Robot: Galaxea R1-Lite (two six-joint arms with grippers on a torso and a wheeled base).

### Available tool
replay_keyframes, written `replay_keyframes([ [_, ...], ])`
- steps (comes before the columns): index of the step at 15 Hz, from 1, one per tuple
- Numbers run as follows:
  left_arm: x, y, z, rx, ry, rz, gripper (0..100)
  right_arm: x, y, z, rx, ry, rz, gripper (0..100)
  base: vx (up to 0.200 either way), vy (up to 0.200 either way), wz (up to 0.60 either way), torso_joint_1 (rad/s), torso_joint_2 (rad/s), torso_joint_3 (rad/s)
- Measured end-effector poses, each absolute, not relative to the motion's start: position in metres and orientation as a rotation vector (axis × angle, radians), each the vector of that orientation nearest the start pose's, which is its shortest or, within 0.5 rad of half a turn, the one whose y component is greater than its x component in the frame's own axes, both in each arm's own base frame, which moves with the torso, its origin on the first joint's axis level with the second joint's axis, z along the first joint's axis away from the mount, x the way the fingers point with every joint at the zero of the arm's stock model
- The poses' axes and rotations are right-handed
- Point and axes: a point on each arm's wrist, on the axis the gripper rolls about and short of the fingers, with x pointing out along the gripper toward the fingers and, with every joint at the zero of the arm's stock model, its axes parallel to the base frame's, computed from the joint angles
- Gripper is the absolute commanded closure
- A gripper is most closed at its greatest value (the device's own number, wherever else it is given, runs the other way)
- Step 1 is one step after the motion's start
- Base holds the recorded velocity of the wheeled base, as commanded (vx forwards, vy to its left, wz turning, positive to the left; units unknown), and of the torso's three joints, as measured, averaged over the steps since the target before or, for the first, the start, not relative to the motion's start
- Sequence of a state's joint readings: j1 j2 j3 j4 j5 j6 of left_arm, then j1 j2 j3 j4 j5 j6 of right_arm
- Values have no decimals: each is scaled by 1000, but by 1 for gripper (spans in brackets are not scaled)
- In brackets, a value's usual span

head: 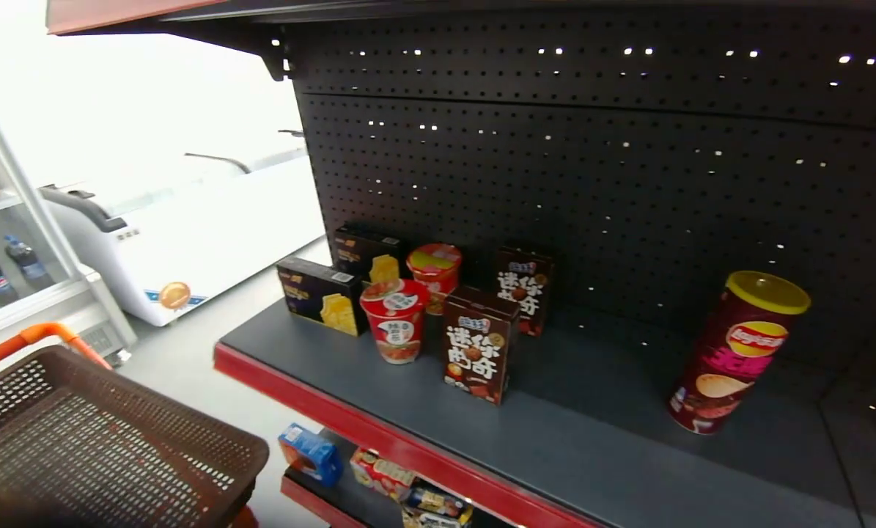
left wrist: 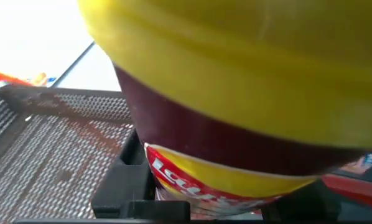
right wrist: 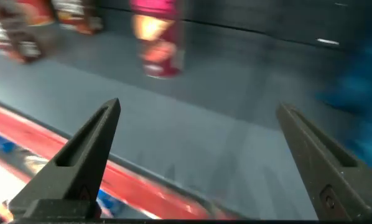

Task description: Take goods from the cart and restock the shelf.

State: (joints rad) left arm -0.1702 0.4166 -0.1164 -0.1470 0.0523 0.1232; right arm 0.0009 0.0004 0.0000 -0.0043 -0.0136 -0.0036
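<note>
- shelf (head: 423,418): bare deck between the dark box (head: 478,345) and the upright chips can (head: 738,352).
- cart (head: 115,440): low on the robot's left, well apart from that gap.
- held can (left wrist: 236,81): over the cart, long axis upright. Likely path is up and rightward.
- left gripper (left wrist: 229,200): clamped round the held can's body.
- right gripper (right wrist: 198,149): jaws spread wide, empty, over the shelf.

Identified as a shop: pegboard-backed shelf (head: 591,440) stocked with snack boxes (head: 478,345), chest freezer (head: 210,235), glass-door drinks cooler (head: 12,242), basket cart (head: 78,433) alongside.
</note>
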Motion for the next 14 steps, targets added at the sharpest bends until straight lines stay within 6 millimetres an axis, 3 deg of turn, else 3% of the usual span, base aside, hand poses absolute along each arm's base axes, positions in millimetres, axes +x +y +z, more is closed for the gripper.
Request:
replay_keyframes([
  [5, -5, 2, 118, 135, 117, -122, 100, -23, 0, 76, -3, -4, -13, 0, 0, 0, -600, 2, 2, 2],
  [14, -13, 4, 116, 127, 56, -102, 100, -23, 0, 76, -4, -4, -12, 0, 0, 0, 0, 0, 0, 0],
])
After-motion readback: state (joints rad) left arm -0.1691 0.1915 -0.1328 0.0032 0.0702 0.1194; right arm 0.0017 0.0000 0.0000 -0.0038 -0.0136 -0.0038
